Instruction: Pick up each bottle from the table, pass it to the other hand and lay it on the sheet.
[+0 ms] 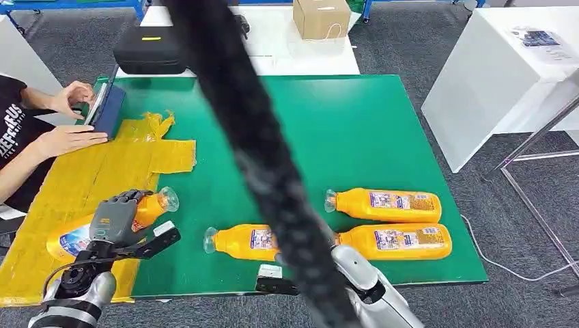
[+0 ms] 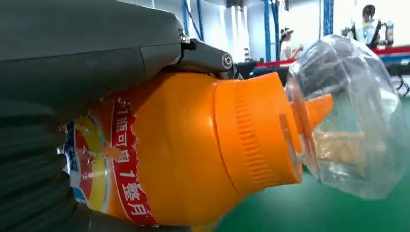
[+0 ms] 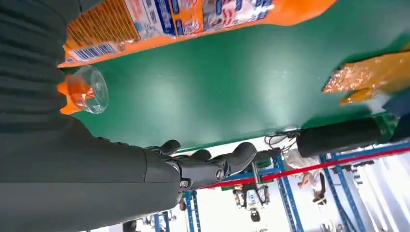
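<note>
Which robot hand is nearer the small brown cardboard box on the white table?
Right. The left hand grips an orange bottle over the yellow sheet; the right hand, over the green table, lies nearer the box.

A person's hand (image 1: pixel 65 139) rests by a blue device (image 1: pixel 108 109) — black case (image 1: pixel 149 49) and cardboard box (image 1: pixel 321 18) beyond.

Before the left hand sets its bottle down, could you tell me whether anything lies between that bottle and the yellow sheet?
Nothing visible does. The left hand holds the bottle right over the yellow sheet, and the person's hands rest farther back.
</note>
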Action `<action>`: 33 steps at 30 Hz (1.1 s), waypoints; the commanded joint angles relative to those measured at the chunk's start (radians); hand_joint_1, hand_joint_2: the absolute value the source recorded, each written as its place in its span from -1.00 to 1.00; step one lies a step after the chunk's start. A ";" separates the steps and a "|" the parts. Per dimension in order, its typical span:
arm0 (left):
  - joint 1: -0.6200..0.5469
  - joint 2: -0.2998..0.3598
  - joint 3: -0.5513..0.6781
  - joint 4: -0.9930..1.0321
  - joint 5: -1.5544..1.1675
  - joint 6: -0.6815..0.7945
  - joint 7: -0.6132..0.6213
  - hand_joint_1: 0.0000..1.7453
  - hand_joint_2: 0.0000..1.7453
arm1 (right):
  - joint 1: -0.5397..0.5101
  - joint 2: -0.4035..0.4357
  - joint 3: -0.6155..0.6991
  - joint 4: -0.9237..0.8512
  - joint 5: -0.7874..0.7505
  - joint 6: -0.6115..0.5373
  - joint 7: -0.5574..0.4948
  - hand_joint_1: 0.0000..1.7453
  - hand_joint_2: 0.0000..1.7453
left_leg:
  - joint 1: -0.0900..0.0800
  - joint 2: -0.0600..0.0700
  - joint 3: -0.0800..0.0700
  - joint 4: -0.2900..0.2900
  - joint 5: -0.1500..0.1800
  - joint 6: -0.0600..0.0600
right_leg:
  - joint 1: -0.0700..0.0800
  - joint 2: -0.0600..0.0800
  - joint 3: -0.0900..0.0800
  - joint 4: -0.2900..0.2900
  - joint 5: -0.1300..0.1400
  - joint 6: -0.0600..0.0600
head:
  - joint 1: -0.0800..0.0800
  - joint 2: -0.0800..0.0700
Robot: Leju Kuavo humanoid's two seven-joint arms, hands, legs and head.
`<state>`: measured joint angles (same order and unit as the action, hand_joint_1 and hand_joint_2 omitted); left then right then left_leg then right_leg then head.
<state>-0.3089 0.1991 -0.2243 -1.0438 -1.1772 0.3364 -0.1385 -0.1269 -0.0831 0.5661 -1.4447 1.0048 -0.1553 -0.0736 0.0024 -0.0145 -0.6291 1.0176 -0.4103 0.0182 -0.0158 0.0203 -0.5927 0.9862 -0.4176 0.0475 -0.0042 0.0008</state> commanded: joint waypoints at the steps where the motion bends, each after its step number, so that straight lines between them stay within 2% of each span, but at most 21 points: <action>1: -0.053 -0.055 0.019 0.202 0.032 0.041 -0.008 1.00 1.00 | -0.081 -0.054 0.086 0.123 0.005 0.039 0.031 -1.00 1.00 | 0.000 0.001 0.005 -0.002 -0.001 -0.001 | 0.000 -0.001 0.005 -0.002 -0.001 -0.002 | 0.000 0.000; 2: -0.056 -0.063 0.026 0.224 0.032 0.066 -0.011 -0.46 1.00 | -0.090 -0.057 0.094 0.141 0.010 0.044 0.040 -1.00 1.00 | 0.000 0.001 0.005 -0.002 -0.001 -0.001 | 0.000 -0.001 0.005 -0.002 0.000 -0.002 | 0.000 0.000; 3: -0.056 -0.067 0.030 0.231 0.033 0.077 -0.012 -1.00 1.00 | -0.093 -0.059 0.097 0.148 0.015 0.046 0.046 -1.00 1.00 | 0.000 0.002 0.007 -0.003 -0.001 -0.001 | 0.000 -0.001 0.007 -0.003 -0.001 -0.002 | 0.000 0.000; 11: -0.060 -0.077 0.042 0.246 0.042 0.094 -0.019 -1.00 1.00 | -0.107 -0.063 0.110 0.182 0.032 0.058 0.073 -1.00 1.00 | 0.000 0.001 0.005 -0.001 -0.001 -0.001 | 0.000 -0.002 0.005 -0.002 -0.001 -0.002 | 0.000 0.000; 19: -0.036 -0.109 0.074 0.174 0.138 0.138 -0.086 -1.00 1.00 | -0.156 -0.060 0.150 0.318 0.067 0.091 0.133 -1.00 1.00 | 0.000 0.001 0.006 -0.002 -0.001 -0.001 | 0.001 -0.002 0.006 -0.002 -0.001 -0.002 | 0.000 0.000; 24: 0.060 -0.158 0.114 -0.080 0.460 -0.013 -0.263 -1.00 1.00 | -0.153 -0.040 0.130 0.356 0.082 0.090 0.159 -1.00 1.00 | 0.000 0.001 0.006 -0.001 -0.002 -0.001 | 0.001 -0.002 0.006 -0.002 -0.001 -0.002 | 0.000 0.000; 33: 0.069 -0.155 0.110 -0.112 0.461 -0.023 -0.244 -1.00 1.00 | -0.155 -0.038 0.128 0.361 0.085 0.089 0.160 -1.00 1.00 | 0.000 0.001 0.005 -0.001 -0.001 -0.001 | 0.001 -0.002 0.005 -0.002 0.000 -0.002 | 0.000 0.000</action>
<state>-0.2534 0.0728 -0.1438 -1.1212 -0.7210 0.3227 -0.3838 -0.2594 -0.1247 0.6638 -1.1864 1.0899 -0.0744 0.0809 0.0020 -0.0147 -0.6276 1.0176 -0.4103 0.0183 -0.0162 0.0203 -0.5911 0.9859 -0.4175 0.0476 -0.0038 0.0008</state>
